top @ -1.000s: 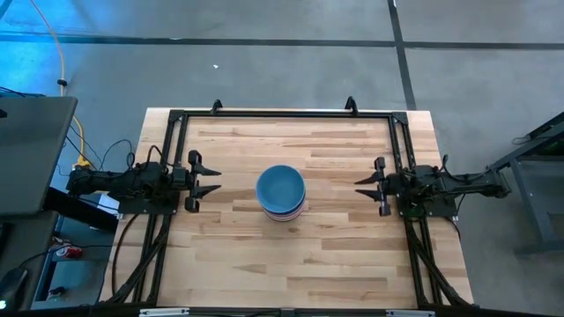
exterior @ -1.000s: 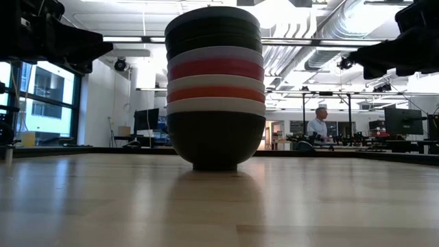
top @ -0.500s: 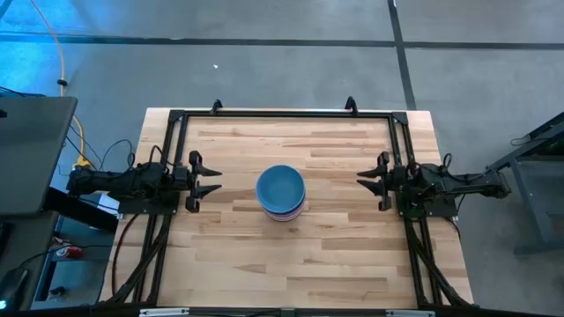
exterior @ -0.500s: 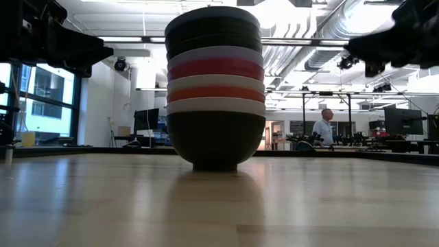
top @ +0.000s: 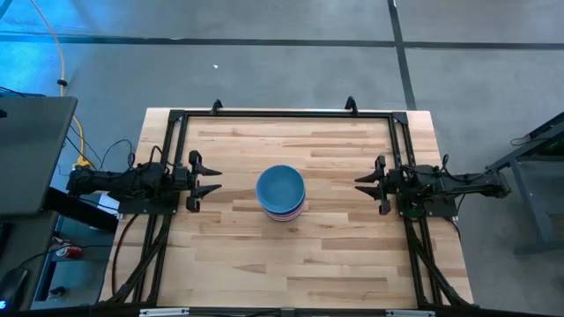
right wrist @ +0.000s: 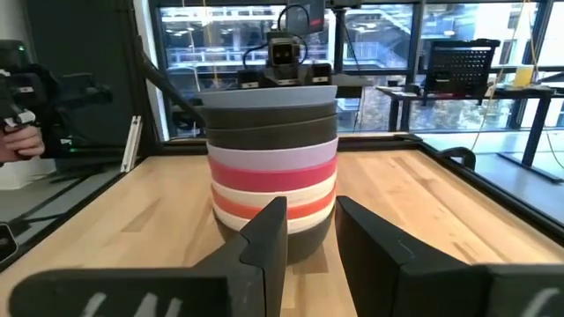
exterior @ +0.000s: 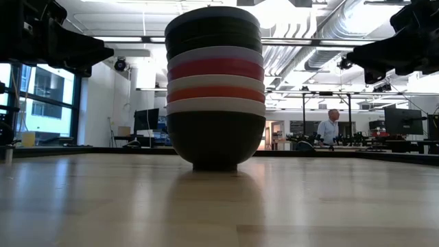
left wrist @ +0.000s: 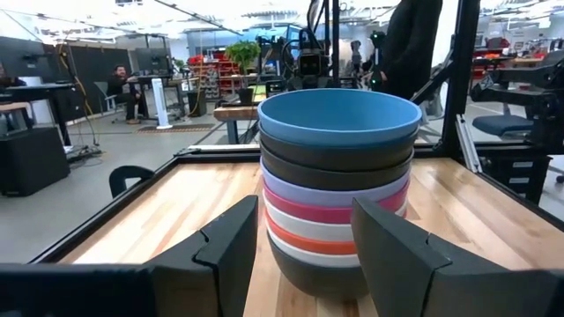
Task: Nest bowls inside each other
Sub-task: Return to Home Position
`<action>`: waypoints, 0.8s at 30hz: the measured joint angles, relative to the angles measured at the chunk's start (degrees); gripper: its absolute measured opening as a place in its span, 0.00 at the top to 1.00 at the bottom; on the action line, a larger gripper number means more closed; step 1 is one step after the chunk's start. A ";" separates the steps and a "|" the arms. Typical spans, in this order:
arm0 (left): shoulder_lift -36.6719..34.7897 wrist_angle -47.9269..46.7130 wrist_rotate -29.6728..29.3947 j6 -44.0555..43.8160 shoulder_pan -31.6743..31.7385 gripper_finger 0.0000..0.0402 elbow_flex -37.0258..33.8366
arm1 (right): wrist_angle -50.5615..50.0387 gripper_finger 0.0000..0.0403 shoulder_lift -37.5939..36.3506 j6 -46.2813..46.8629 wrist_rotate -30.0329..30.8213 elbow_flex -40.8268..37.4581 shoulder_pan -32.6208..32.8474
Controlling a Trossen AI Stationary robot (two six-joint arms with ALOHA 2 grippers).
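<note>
Several small round bowls [top: 281, 192] sit nested in one upright stack at the table's middle. A blue bowl [left wrist: 339, 119] is on top, with dark, lavender, magenta, white and orange-red ones under it. The bottom black bowl [exterior: 215, 140] rests on the wood by its foot. My left gripper [top: 218, 180] hovers open near the table's left edge, its fingers pointing at the stack [left wrist: 339, 220] from a distance. My right gripper [top: 359, 185] hovers open near the right edge, also facing the stack [right wrist: 273, 167]. Neither touches a bowl.
A black metal frame [top: 282, 114] runs along the table's far, left and right sides. Bare wood [top: 282, 255] lies around the stack on every side. Beyond the table is a workshop room, where a person [exterior: 333, 127] stands far off.
My right gripper rose a little above the table and came back down to about where it was. The stack and my left gripper kept still. The person in the room behind walked toward the right.
</note>
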 joint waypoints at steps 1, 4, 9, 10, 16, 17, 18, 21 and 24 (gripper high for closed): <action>0.00 0.00 -0.02 0.00 0.01 0.57 0.02 | 0.00 0.77 0.00 0.00 -0.13 0.00 0.02; 0.00 0.00 -0.05 -0.01 0.01 0.57 0.01 | 0.00 0.77 0.00 -0.08 -0.10 0.00 0.02; 0.00 0.00 -0.02 0.00 0.01 0.57 0.00 | 0.00 0.77 0.00 -0.42 -0.26 0.00 0.02; 0.00 0.00 -0.02 -0.02 -0.01 0.57 0.00 | 0.02 0.77 0.00 -0.42 -0.26 0.00 0.02; 0.00 0.00 0.00 -0.44 0.01 0.57 0.00 | 0.04 0.77 0.00 -0.46 -4.76 0.00 0.00; 0.00 0.00 0.00 -0.44 -0.01 0.57 0.00 | 0.04 0.77 0.00 -0.46 -5.94 0.00 0.00; 0.00 0.00 0.00 -0.44 0.00 0.57 0.00 | 0.02 0.77 0.00 -0.46 -6.76 0.00 0.02; 0.00 0.00 0.00 -0.44 0.01 0.57 0.00 | 0.02 0.77 0.00 -0.46 -8.02 0.00 0.02; 0.00 0.00 0.01 -0.44 0.01 0.57 0.00 | -0.60 0.77 0.00 -0.35 -6.32 0.00 0.02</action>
